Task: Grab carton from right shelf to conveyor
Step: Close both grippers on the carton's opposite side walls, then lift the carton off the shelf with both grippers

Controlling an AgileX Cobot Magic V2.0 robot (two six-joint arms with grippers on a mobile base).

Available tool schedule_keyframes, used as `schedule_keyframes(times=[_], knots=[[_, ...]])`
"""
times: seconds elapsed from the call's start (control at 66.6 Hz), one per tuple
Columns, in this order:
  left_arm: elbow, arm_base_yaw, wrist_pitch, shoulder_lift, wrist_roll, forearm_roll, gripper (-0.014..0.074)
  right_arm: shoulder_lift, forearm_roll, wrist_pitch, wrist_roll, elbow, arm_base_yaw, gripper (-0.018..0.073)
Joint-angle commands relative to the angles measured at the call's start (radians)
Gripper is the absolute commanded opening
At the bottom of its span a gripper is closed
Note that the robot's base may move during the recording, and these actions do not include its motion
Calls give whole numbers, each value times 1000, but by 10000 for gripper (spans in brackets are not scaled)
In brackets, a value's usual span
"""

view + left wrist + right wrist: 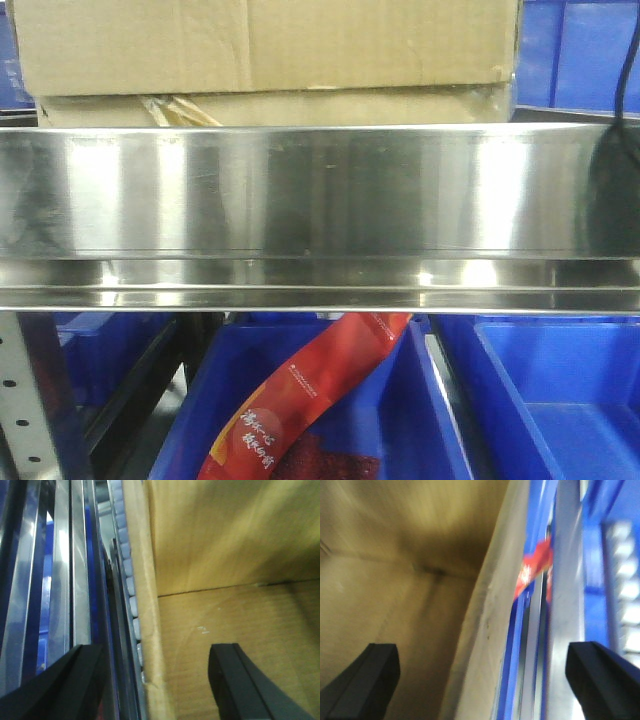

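Observation:
The carton (265,50) is a wide brown cardboard box sitting on the steel shelf (300,200), behind its mirror-like front rail, with a wad of tape at its lower seam. Neither gripper shows in the front view. In the left wrist view my left gripper (155,680) is open and straddles the carton's (225,580) left edge, one finger (240,680) over cardboard and the other over the shelf metal. In the right wrist view my right gripper (485,677) is open astride the carton's (395,580) right edge. The conveyor is out of view.
Blue plastic bins (540,400) stand below the shelf, one holding a red printed bag (300,400). More blue bins (590,50) sit behind the carton at right. A grey perforated upright (25,400) is at lower left. A black cable (625,90) hangs at far right.

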Motion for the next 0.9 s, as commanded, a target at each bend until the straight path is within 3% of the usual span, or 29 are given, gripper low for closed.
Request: schedule_keyframes(times=[0.0,0.09,0.15,0.195,0.27,0.646,0.766,0.886], knots=[[-9,1,6,3,1,2,301,3,-4,11,-2,-8,-3,448],[-9,1,15,3,-1,2,148,3,-4,14,-2,-8,-3,238],[-9,1,17,3,-1,2,-39,1,-4,18,-2,-8,-3,10],[-9,1,19,3,-1,2,-14,1,-4,20,-2,-8,-3,-106],[-12,1,23,0,-1,2,5,1,-4,21,-2,-8,-3,-56],[-158,-5,31,-68,-36,-16,-10,-76,-4,28,-2,-93,-3,-69],[-192,-30,31,-104,-38,-25,-10,-116,-4,39,-2,-136,-3,-69],[-192,-75,31,-154,-89,-23,-10,-178,-4,75,-2,-141,-3,-69]])
